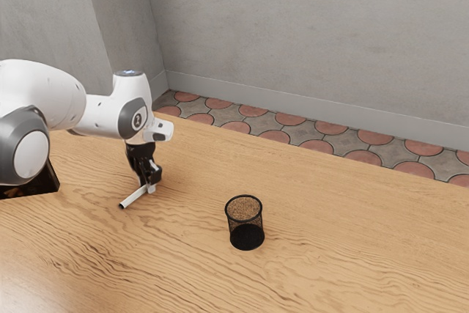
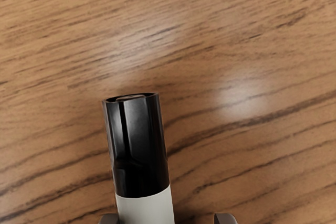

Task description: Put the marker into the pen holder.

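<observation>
Gleaming black-capped cylindrical marker (image 2: 139,158) over woodgrain (image 2: 252,156)

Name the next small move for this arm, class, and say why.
Probably close the gripper on the marker: its open fingers stand either side of it, down near the table, but a gap on one side shows it isn't gripped.

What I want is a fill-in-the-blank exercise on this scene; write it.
In the wrist view, the marker has a white body and a ____ end.
The pen holder stands on the table with its mouth facing ____.
The arm comes in from the exterior view's ____.
The tool is not shut but ____.
Missing words: black; up; left; open.
</observation>
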Motion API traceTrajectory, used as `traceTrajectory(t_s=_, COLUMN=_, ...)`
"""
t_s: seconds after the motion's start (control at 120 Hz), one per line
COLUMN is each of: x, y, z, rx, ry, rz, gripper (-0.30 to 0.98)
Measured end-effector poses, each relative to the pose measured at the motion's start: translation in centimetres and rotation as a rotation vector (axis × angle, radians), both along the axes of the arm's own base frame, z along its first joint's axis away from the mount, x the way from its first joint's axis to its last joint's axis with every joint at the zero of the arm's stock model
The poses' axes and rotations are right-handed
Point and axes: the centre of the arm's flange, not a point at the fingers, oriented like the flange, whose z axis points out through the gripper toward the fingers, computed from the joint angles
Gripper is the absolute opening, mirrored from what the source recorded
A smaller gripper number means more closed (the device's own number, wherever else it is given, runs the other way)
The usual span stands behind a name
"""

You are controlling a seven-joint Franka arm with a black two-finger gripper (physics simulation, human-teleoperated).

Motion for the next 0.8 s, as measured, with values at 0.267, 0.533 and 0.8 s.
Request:
traceTrajectory(t_s=0.267, x=0.2, y=0.0, z=-0.5, rx=0.003, ry=0.001, rz=-0.008, gripper=0.04)
traceTrajectory(t_s=0.533, x=0.7, y=-2.2, z=5.2, rx=-0.001, ry=-0.146, rz=-0.042, gripper=-0.04)
traceTrajectory(t_s=0.8, x=-3.5, y=-13.8, z=16.3, rx=-0.055, ry=-0.538, rz=-0.195, gripper=-0.06)
